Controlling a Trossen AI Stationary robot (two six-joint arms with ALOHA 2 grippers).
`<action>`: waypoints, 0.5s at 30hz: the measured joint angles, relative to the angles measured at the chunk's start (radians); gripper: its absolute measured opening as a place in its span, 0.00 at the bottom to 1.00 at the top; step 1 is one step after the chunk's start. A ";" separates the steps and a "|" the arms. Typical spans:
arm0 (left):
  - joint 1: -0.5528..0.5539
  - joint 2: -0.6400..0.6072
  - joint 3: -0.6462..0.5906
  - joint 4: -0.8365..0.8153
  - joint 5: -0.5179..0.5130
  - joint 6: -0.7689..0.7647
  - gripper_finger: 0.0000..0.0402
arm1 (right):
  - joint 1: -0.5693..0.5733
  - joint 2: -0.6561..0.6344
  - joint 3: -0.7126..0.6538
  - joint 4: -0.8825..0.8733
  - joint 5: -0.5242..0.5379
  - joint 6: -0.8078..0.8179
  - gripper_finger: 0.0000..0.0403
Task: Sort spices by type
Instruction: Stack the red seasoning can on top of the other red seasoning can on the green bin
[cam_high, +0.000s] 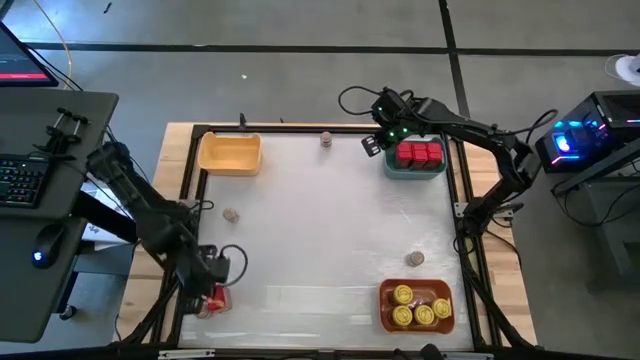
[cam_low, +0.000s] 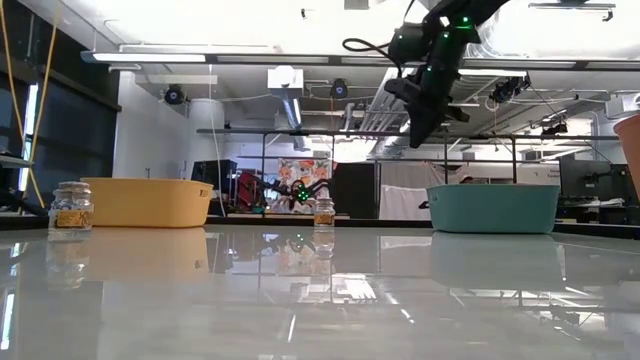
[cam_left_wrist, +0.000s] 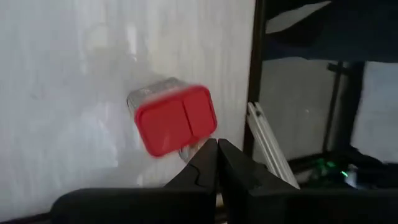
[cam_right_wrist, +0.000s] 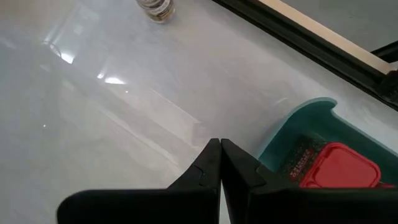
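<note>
Left gripper (cam_high: 212, 288), fingers closed and empty, sits at the near-left table corner beside a red tin (cam_high: 216, 297); right gripper (cam_low: 418, 125), closed and empty, hovers just left of the far teal bin (cam_low: 493, 208); left wrist view shows the tin just past the fingertips.

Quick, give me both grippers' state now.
Left gripper: shut, holding nothing, beside a red tin.
Right gripper: shut, empty, in the air just left of the teal bin.
</note>
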 joint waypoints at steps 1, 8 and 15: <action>-0.012 0.019 -0.001 0.019 -0.013 -0.003 0.00 | 0.000 -0.001 0.000 0.002 0.000 0.000 0.00; -0.031 0.131 -0.016 0.037 0.011 0.019 0.00 | 0.004 -0.001 0.000 0.003 -0.004 0.000 0.00; -0.030 0.183 -0.016 0.040 0.011 0.030 0.00 | 0.004 -0.001 0.000 0.003 -0.004 -0.018 0.00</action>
